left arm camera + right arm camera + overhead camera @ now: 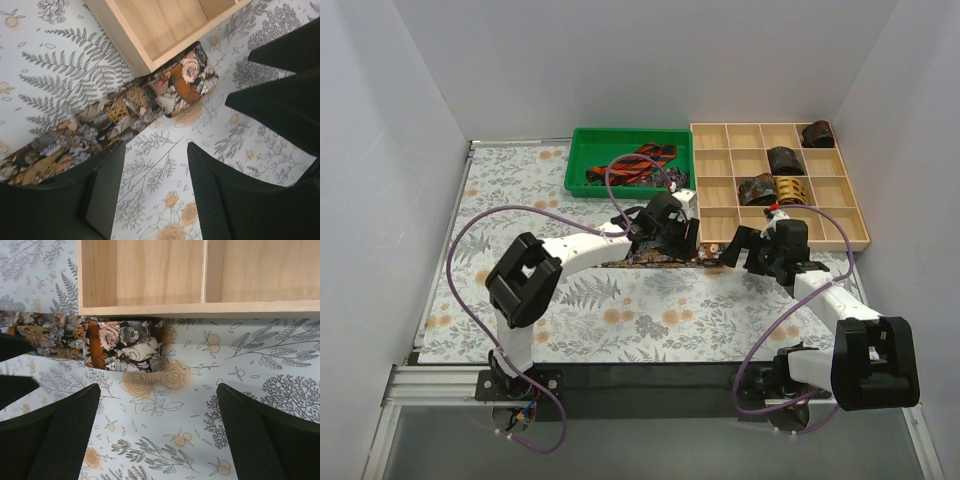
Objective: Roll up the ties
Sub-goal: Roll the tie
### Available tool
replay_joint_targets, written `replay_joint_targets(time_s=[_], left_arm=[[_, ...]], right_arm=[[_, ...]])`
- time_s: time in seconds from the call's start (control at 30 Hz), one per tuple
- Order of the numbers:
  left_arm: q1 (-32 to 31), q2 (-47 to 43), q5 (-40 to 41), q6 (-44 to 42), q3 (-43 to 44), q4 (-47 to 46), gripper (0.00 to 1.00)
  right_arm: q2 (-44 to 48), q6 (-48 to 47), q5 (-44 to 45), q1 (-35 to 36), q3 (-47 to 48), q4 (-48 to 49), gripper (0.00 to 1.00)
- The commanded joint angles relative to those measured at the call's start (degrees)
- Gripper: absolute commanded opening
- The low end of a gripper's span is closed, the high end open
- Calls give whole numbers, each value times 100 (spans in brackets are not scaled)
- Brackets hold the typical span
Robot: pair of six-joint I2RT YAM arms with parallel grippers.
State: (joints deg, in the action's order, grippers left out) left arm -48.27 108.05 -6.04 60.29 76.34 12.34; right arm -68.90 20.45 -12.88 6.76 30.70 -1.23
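A dark tie with a brown-gold mottled print point(650, 260) lies flat on the floral cloth, just in front of the wooden compartment tray point(840, 243). Its right end is folded into a short, loose roll point(185, 82) point(122, 347) touching the tray's corner. My left gripper point(668, 242) point(155, 185) hovers open beside the tie's flat part, with only cloth between its fingers. My right gripper point(732, 250) point(157, 415) stands wide open just short of the rolled end, holding nothing. Several rolled ties point(785, 160) sit in the tray's compartments.
A green bin point(576, 165) at the back holds a red-black striped tie point(642, 163). Purple cables point(520, 212) loop over both arms. The tray's front wall point(150, 309) stands right behind the rolled end. White walls close off the table on three sides.
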Motion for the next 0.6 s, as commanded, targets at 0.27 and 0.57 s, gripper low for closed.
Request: replay_joint_targets(time_s=[0.27,0.57], left_arm=[[-209,1025,-134,281,1155,-100,45],[-218,1280,51,325,1094,-109,29]], right_arm=[[-132,478,-1849,-624,-574,1899,87],[-659,724,-1920,-624,-820,2505,84]])
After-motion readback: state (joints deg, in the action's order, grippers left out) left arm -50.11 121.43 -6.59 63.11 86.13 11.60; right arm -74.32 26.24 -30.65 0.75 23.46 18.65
